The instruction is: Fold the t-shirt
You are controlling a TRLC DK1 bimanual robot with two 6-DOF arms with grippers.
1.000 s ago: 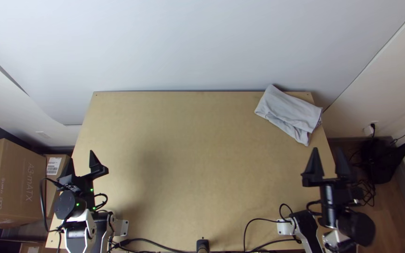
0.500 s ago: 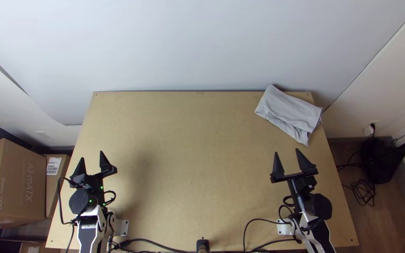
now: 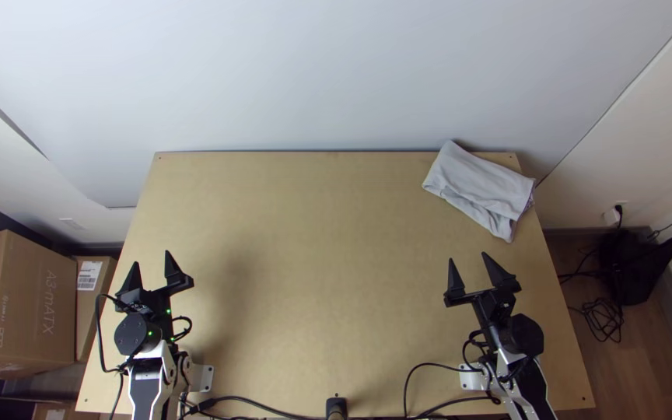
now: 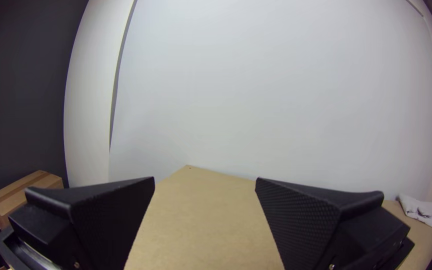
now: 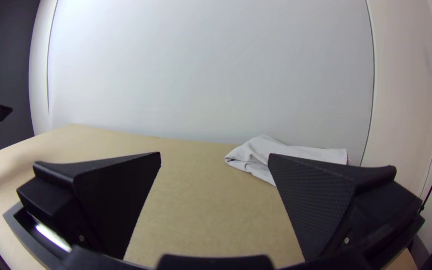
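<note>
- Right gripper (image 3: pixel 468 257) was spread and empty, the t-shirt (image 3: pixel 480 187) lying folded well ahead of it
- Left gripper (image 3: pixel 152 257) was spread too, the t-shirt far ahead to its right
- Folding seemed done; parking well meant keeping both clear

A light wooden table (image 3: pixel 313 233) has a flat, plain top with small dark screws at its corners. At the far right corner lies a pale grey t-shirt (image 3: pixel 480 187), folded into a rumpled bundle and set at a slant, reaching the far and right edges. Near the left is a white bracket (image 3: pixel 207 379), and near the right another white bracket (image 3: pixel 471 379). Black cables (image 3: pixel 239 397) run along the near edge.
</note>
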